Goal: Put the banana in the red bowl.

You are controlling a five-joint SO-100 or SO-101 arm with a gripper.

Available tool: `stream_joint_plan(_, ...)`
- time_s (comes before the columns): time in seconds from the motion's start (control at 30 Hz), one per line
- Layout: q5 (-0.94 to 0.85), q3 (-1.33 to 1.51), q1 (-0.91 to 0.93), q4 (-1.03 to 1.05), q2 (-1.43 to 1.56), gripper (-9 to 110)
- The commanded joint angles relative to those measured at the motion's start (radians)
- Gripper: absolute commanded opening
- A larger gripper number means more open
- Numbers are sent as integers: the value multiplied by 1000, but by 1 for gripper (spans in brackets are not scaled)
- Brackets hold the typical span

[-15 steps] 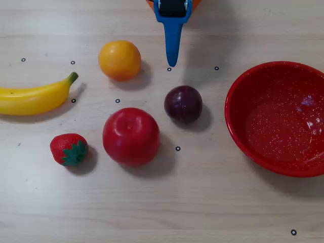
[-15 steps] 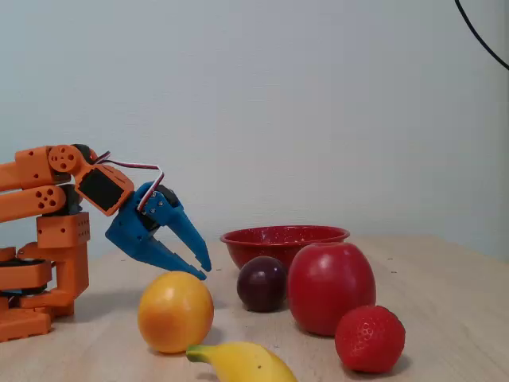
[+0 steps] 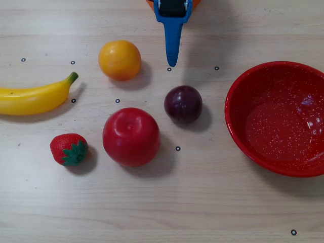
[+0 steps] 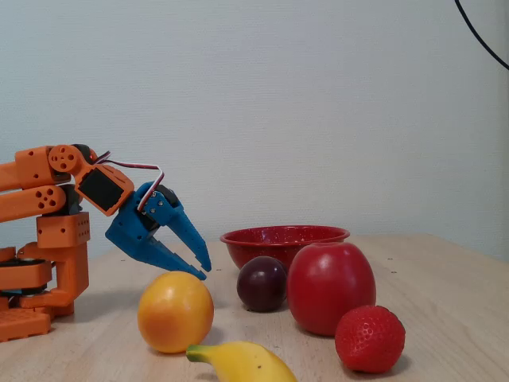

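On the table (image 3: 212, 202): one banana (image 3: 33, 97), one red bowl (image 3: 278, 119).

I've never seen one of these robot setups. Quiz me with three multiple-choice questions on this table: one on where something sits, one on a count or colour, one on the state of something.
1. In the overhead view, where is the banana?
A. Inside the red bowl
B. At the left edge, on the table
C. Between the plum and the bowl

2. How many fruits lie on the table?
A. Three
B. Five
C. Seven

3. What is the blue pincer doing?
A. Gripping the banana
B. Gripping the orange
C. Holding nothing, raised above the table

Answers:
1. B: the banana lies far left, while the red bowl at the right is empty.
2. B: banana, orange, plum, apple and strawberry.
3. C: in the fixed view its tips hang in the air near the orange with nothing between them.
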Motion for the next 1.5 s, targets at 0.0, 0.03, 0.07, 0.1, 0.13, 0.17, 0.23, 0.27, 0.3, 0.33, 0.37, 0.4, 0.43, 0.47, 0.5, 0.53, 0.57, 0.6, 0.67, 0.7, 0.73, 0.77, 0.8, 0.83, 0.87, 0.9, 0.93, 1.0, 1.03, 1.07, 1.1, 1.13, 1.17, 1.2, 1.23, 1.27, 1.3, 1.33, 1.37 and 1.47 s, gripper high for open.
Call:
stream_joint_plan(0.0, 8, 11, -3, 0, 14, 0)
stream_joint_plan(0.03, 20, 6, 0, 9, 12, 0)
stream_joint_plan(0.07, 25, 0, 0, 21, 9, 0)
stream_joint_plan(0.1, 29, -9, 0, 37, 5, 0)
stream_joint_plan(0.13, 29, -25, 0, 52, -6, 0)
stream_joint_plan(0.17, 28, -41, 0, 63, -18, 0)
stream_joint_plan(0.23, 20, -77, 0, 77, -49, 0)
stream_joint_plan(0.27, 18, -98, 0, 86, -66, 0)
stream_joint_plan(0.3, 18, -123, 0, 103, -84, 0)
stream_joint_plan(0.33, 25, -149, 2, 121, -106, 0)
stream_joint_plan(0.37, 29, -176, 3, 143, -127, 0)
stream_joint_plan(0.4, 31, -209, 3, 164, -152, 0)
stream_joint_plan(0.43, 31, -242, 3, 184, -172, 0)
stream_joint_plan(0.47, 31, -275, 3, 204, -192, 0)
stream_joint_plan(0.5, 37, -310, 3, 227, -215, 0)
stream_joint_plan(0.53, 46, -347, 8, 253, -236, 0)
stream_joint_plan(0.57, 54, -385, 11, 282, -258, 0)
stream_joint_plan(0.6, 67, -423, 14, 308, -282, 0)
stream_joint_plan(0.67, 94, -499, 15, 364, -328, 0)
stream_joint_plan(0.7, 95, -538, 17, 394, -353, 0)
stream_joint_plan(0.73, 94, -580, 17, 417, -380, 0)
stream_joint_plan(0.77, 92, -623, 17, 449, -411, 0)
stream_joint_plan(0.8, 91, -667, 17, 479, -440, 0)
stream_joint_plan(0.83, 87, -712, 17, 503, -468, 0)
stream_joint_plan(0.87, 84, -756, 15, 528, -495, 0)
stream_joint_plan(0.9, 86, -799, 14, 549, -523, 0)
stream_joint_plan(0.93, 92, -842, 12, 571, -549, 0)
stream_joint_plan(1.0, 124, -927, 12, 615, -603, 0)
stream_joint_plan(1.03, 135, -973, 12, 644, -637, 0)
stream_joint_plan(1.07, 144, -1025, 11, 675, -675, 0)
stream_joint_plan(1.1, 170, -1080, 6, 709, -715, 0)
stream_joint_plan(1.13, 173, -1137, 0, 741, -759, 0)
stream_joint_plan(1.17, 173, -1192, -6, 767, -804, 0)
stream_joint_plan(1.2, 173, -1247, -12, 796, -848, 0)
stream_joint_plan(1.23, 181, -1296, -21, 816, -887, 0)
stream_joint_plan(1.27, 186, -1338, -35, 827, -922, 0)
stream_joint_plan(1.3, 198, -1378, -48, 836, -954, 0)
stream_joint_plan(1.33, 281, -1420, -61, 848, -991, 0)
stream_joint_plan(1.37, 324, -1465, -74, 859, -1028, 0)
stream_joint_plan(1.47, 420, -1614, -123, 910, -1154, 0)
